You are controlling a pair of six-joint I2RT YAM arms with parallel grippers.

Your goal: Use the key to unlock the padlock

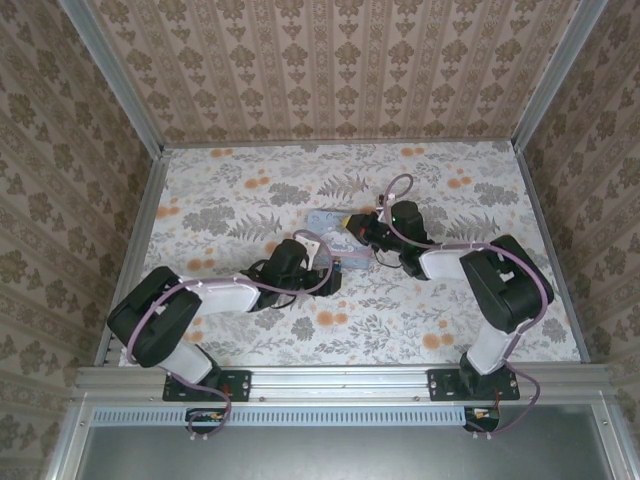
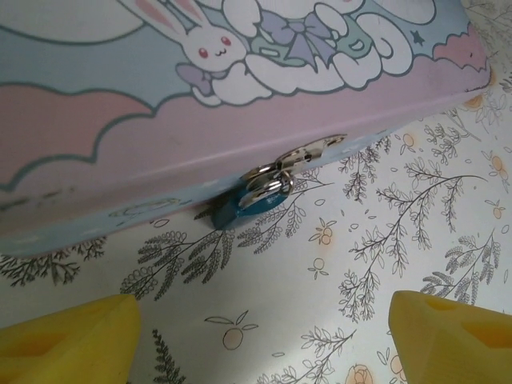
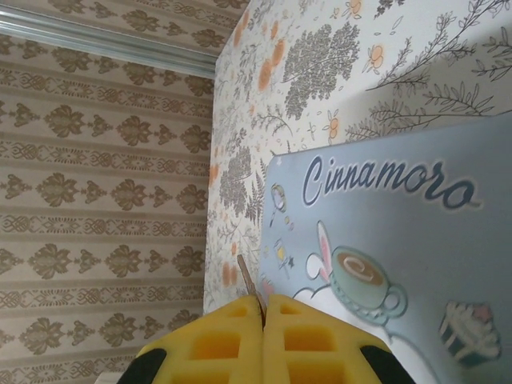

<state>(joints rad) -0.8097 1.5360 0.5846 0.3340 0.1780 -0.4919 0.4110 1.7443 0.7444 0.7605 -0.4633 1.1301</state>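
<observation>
Left wrist view looks along the flowered counter (image 2: pixel 384 264) at the side of the pale-blue cartoon tin (image 2: pixel 120 120). The padlock (image 2: pixel 240 210), small and teal, hangs from the silver hasp (image 2: pixel 300 156) at the tin's lower edge; whether it touches the counter I cannot tell. The left jaws stand wide apart with nothing between them. Their yellow pads (image 2: pixel 64 340) sit at the bottom corners of the view, near the padlock but clear of it.

Right wrist view shows the right jaws pressed shut. Their yellow pads (image 3: pixel 216 344) meet on the key (image 3: pixel 250 286), a thin dark sliver sticking out from between them, close to the edge of the tin's printed lid.

Top external view has both arms meeting at the tin (image 1: pixel 328 220) mid-counter, the left arm from the near side and the right arm from the right.
</observation>
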